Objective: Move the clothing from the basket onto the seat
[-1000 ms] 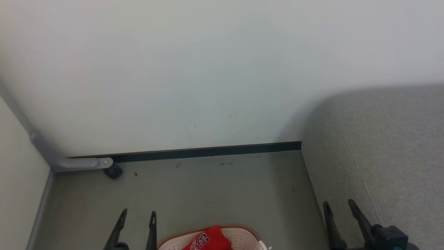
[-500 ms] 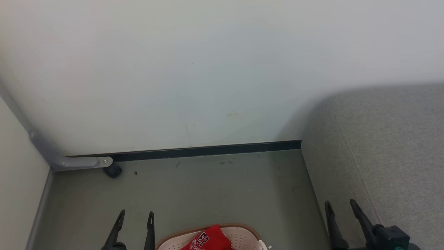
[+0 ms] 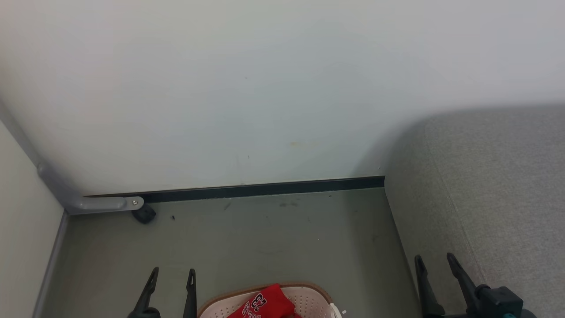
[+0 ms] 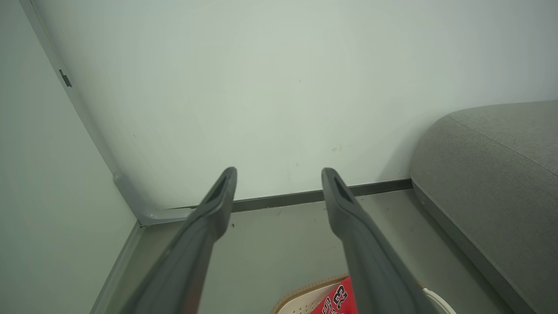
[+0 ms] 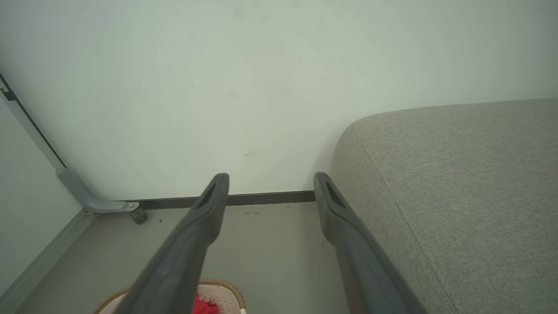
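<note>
— Pale wall [image 3: 265, 88] and grey floor [image 3: 265, 238], head view: how far along is the transfer?
— Not begun, by my judgement. Red clothing [image 3: 262, 304] lies in the basket [image 3: 309, 288] at 6 o'clock. The seat [image 3: 494, 198], at 3 o'clock, shows no garment on its visible part.
— Arm pose?
— Left gripper [image 3: 173, 270] at 7 o'clock, just beside the basket. Right gripper [image 3: 433, 257] at 5 o'clock, near the seat's edge. Both point up-frame, jaws spread, nothing held.
— Left wrist view?
— Fingers [image 4: 218, 205] parted above the floor, with the basket and clothing at 6 o'clock.
— Right wrist view?
— Identical parted stance. Basket at 7 o'clock, seat at 3 o'clock. Left to do: reach down, grasp, carry across.
</note>
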{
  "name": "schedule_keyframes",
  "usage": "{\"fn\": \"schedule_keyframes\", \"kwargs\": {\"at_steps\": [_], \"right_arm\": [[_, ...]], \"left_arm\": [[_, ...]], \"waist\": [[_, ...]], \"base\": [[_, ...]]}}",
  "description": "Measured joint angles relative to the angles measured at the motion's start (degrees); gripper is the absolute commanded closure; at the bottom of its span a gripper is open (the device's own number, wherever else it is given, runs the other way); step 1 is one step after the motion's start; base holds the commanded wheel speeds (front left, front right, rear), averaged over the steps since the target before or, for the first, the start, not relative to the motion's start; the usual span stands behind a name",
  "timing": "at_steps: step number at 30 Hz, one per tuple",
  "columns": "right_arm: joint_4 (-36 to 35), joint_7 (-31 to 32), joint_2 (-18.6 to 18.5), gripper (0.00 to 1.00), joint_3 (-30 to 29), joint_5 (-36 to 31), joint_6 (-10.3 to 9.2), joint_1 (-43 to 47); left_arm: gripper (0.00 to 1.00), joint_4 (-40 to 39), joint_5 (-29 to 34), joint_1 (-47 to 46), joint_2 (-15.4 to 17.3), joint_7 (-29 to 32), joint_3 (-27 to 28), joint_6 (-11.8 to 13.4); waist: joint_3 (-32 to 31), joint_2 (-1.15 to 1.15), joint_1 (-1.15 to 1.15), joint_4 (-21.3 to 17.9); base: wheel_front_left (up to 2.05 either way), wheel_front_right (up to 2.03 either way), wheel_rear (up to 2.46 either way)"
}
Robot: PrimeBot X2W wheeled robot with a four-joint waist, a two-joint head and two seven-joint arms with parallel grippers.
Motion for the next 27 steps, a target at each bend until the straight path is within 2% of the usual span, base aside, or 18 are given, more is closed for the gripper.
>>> {"fn": "schedule_keyframes", "kwargs": {"at_steps": [10, 27], "right_arm": [[-2.20, -0.01, -0.14, 0.00, -0.36, 0.01, 0.00, -0.42], [-6.97, -0.27, -0.78, 0.00, -2.78, -1.29, -0.03, -11.79]], "left_arm": [[0.00, -0.23, 0.03, -2.99, 0.87, 0.00, 0.04, -1.05], [0.00, 6.14, 2.24, -13.39, 1.96, 0.91, -3.72, -4.46]], "waist": [[3.16, 0.00, 0.00, 0.13], [15.40, 0.00, 0.01, -0.77]], "base": [[0.00, 0.00, 0.00], [0.00, 0.00, 0.00]]}}
